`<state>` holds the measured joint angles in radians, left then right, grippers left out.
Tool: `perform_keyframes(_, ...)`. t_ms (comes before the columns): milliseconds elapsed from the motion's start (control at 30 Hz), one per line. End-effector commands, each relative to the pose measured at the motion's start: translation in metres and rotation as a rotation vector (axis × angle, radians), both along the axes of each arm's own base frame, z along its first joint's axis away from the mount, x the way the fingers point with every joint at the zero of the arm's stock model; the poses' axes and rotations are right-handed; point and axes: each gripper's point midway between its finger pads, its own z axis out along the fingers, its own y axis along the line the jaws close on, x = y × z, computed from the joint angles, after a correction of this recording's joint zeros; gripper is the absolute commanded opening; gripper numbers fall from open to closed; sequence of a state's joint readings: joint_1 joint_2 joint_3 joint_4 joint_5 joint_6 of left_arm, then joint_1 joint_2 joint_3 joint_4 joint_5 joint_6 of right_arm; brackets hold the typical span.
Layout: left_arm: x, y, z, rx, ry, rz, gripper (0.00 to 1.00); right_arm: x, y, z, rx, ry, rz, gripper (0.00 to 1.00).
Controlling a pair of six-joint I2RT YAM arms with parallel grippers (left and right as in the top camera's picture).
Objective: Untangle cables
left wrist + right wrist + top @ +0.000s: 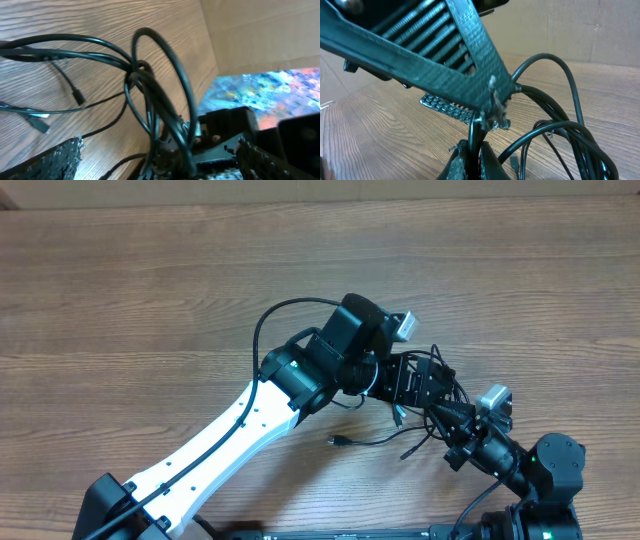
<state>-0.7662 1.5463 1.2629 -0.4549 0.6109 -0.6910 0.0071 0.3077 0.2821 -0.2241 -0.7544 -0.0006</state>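
Overhead, the table [150,300] lay bare from 8 through 12 to 2 o'clock, wide room for moving, and its far edge met a plain brown wall [300,188] at 12. The left arm [230,435], a white shell with black joints, stretched from 7 o'clock to the centre. The right arm [555,465], all black, crowded the 5 o'clock corner near the front edge. The left gripper [432,385] and right gripper [445,417] sat close together just past centre toward 4 o'clock, with little room between them.

Left wrist view showed the cables [136,70] there: smooth, round, glossy black cords, knotted into 1 bundle with a tall loop standing off the wood. Loose strands ran out toward 9 o'clock and ended in small blocky plugs [78,96] hanging above the table. The left gripper's fingers [57,160], rough and knobbly, stood spread wide on either side of the bundle, pinching nothing.

Right wrist view showed the right gripper's jaws pressed together on the cables at 6 o'clock, with 1 cord rising straight up from the pinch. Across the top ran the left gripper's finger, a flat bar of woven-looking black, with a studded pad [445,107] below it. The table was pale, matte wood grain with fine straight lines.
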Motion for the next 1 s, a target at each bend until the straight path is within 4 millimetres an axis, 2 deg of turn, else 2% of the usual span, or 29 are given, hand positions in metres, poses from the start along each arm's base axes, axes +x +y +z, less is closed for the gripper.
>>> perform_keyframes(0,0.0022,0.0028,0.0167,-0.009,-0.060,0.017,1.00,0.0007,-0.0008,0.0059,-0.001,-0.024,-0.005,0.04)
perform_keyframes(400,0.0065,0.0038,0.0160,0.000,-0.071,0.038,0.98,0.0026,-0.0029,0.0047,-0.004,-0.020,-0.022,0.04)
perform_keyframes(500,0.0075,0.0042,0.0158,0.002,-0.074,0.044,0.96,0.0026,-0.0029,0.0047,-0.004,-0.020,-0.022,0.12)
perform_keyframes(600,0.0078,0.0042,0.0156,0.003,-0.074,0.044,0.94,0.0026,-0.0029,0.0047,-0.004,-0.020,-0.022,0.15)
perform_keyframes(633,0.0076,0.0041,0.0156,0.003,-0.074,0.044,0.94,0.0026,-0.0029,0.0047,-0.004,-0.020,-0.022,0.15)
perform_keyframes(667,0.0077,0.0043,0.0158,0.002,-0.075,0.044,0.93,0.0025,-0.0029,0.0048,-0.004,-0.020,-0.022,0.04)
perform_keyframes(900,0.0079,0.0043,0.0156,0.003,-0.075,0.045,0.92,0.0025,-0.0030,0.0041,-0.005,-0.017,-0.022,0.04)
perform_keyframes(933,0.0084,0.0045,0.0153,0.005,-0.076,0.047,0.92,0.0029,-0.0035,0.0038,-0.005,-0.015,-0.026,0.09)
perform_keyframes(967,0.0086,0.0046,0.0152,0.006,-0.077,0.048,0.92,0.0041,-0.0049,0.0029,-0.007,-0.012,-0.037,0.21)
